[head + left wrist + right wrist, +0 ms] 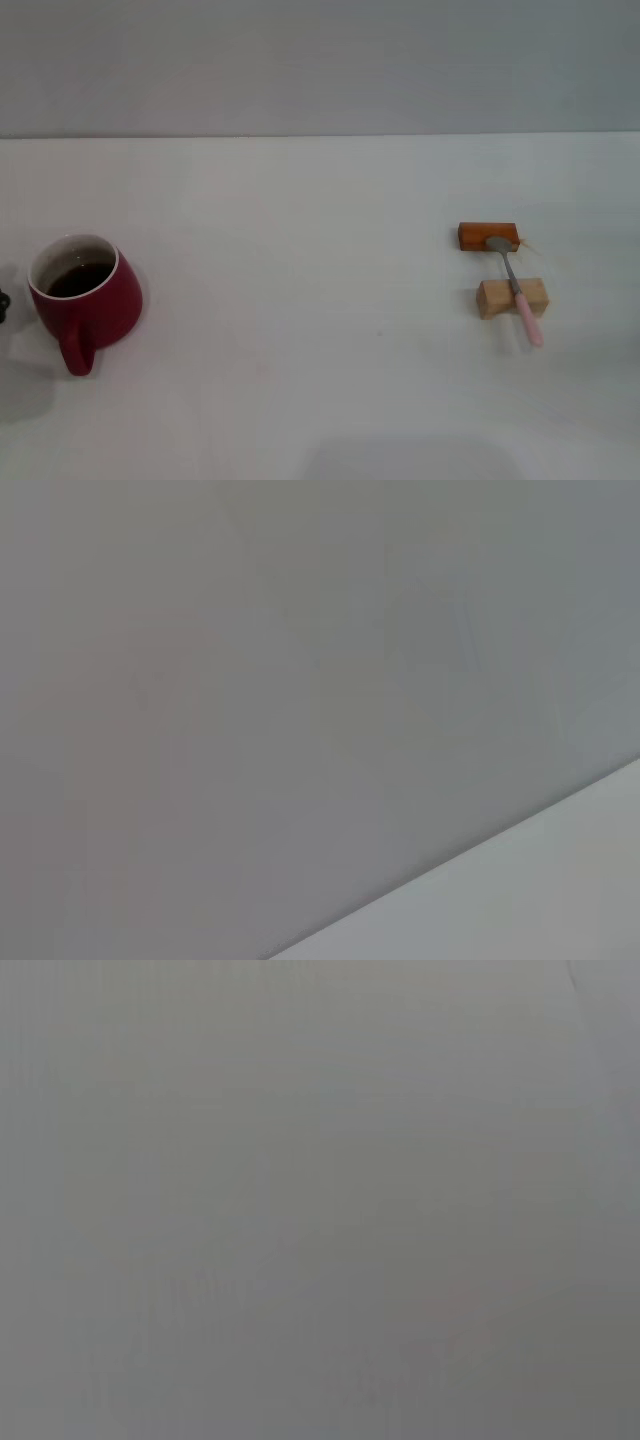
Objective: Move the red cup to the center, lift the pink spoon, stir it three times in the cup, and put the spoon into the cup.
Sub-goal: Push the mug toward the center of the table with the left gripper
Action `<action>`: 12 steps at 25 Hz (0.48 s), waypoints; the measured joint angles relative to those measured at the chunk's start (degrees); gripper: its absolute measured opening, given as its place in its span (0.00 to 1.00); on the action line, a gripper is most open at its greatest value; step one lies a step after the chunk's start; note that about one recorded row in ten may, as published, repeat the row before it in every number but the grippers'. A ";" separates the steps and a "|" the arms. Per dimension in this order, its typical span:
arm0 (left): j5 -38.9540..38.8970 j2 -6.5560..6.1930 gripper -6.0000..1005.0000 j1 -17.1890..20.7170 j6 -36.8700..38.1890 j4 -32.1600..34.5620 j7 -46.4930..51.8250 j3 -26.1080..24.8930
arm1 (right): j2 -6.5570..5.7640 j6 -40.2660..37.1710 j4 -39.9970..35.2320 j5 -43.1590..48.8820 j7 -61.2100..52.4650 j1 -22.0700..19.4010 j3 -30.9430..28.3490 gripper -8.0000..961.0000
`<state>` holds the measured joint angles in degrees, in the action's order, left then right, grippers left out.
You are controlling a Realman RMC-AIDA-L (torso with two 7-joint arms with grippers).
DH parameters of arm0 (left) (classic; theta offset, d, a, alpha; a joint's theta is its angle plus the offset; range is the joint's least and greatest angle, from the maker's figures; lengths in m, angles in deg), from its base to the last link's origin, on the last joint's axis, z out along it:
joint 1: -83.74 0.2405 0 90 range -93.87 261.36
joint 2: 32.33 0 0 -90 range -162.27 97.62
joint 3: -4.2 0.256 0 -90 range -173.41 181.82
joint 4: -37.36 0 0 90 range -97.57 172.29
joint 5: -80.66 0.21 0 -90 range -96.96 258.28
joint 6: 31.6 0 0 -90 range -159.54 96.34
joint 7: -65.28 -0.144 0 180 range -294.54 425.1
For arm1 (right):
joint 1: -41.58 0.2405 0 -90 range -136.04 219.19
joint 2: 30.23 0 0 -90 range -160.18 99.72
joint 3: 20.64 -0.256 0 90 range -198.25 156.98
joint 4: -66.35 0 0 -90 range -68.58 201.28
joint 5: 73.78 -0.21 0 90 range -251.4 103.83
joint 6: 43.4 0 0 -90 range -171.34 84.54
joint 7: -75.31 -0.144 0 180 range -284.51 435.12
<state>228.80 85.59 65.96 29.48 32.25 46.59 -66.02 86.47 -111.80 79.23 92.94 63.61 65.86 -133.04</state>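
At far left beside the red cup [82, 298], perhaps the left end effector [3, 305], grip state unclear.

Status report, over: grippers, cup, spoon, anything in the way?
Only the left gripper's tip in view. Red cup at table's left, upright, not yet centered. Pink spoon propped across two wooden blocks at right. Nothing between them.
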 joint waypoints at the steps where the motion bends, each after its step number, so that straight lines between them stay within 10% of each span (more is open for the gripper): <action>1: 0.00 0.00 0.00 0.00 0.00 0.00 0.00 0.00 | -0.11 0.28 0.00 0.00 0.00 0.13 -0.01 0.74; 12: -0.05 0.45 0.01 -2.32 -1.19 -0.96 0.08 5.58 | -0.55 1.17 0.05 0.20 0.09 1.02 0.00 0.75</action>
<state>228.75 86.04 63.64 28.29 31.29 46.67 -60.44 85.92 -110.63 79.27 93.14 63.70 66.88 -133.04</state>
